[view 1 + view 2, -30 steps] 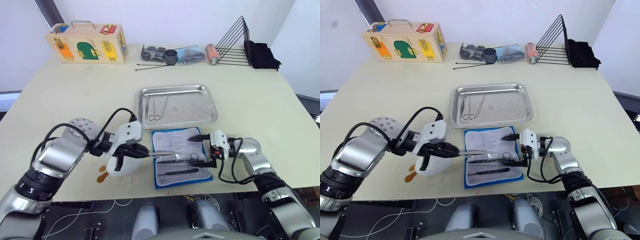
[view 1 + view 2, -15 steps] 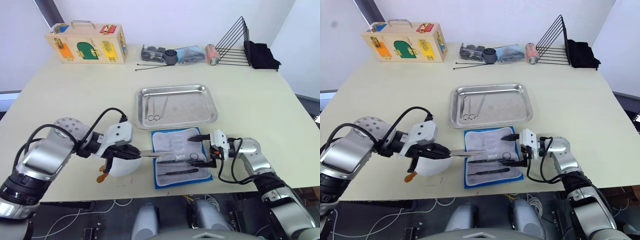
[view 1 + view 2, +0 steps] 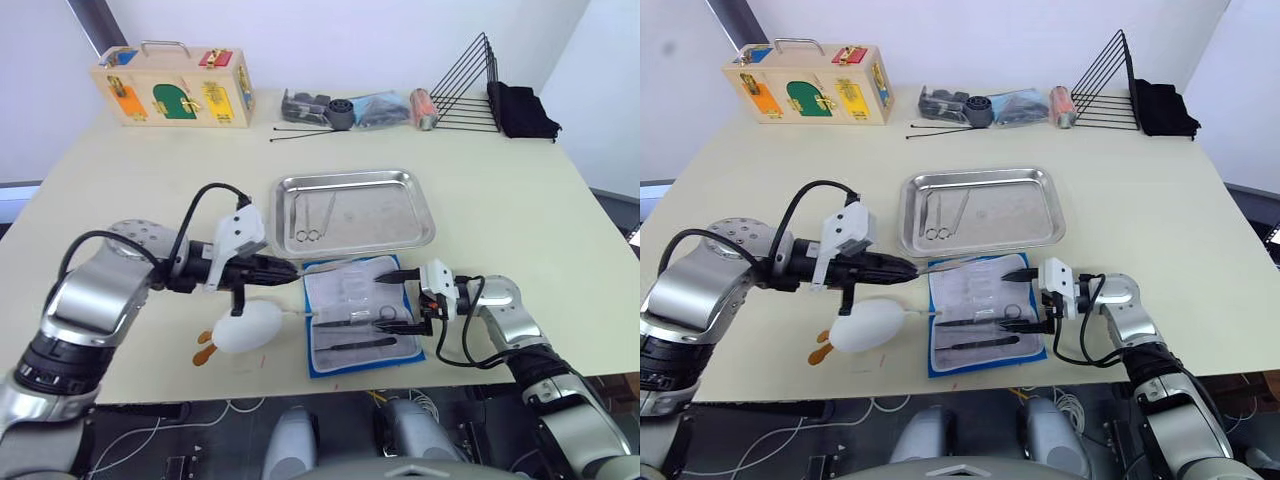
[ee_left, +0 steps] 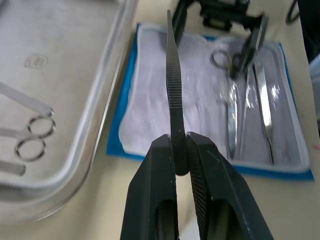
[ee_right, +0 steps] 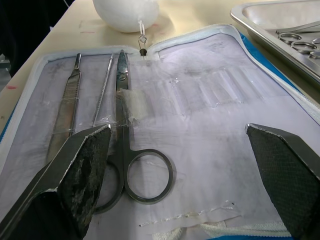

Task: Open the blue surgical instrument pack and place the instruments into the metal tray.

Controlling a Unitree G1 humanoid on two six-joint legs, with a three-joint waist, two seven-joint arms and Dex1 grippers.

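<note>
Left gripper clamped on forceps, tray just far-right of it
Forceps' long axis runs left-right, tip over the open pack's far-left corner; right gripper hangs spread over the pack's scissors

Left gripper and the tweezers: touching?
Touching. In the left wrist view the left gripper has both black fingers shut on the base of the tweezers, no gap showing, with the blade sticking out over the open blue pack.
</note>
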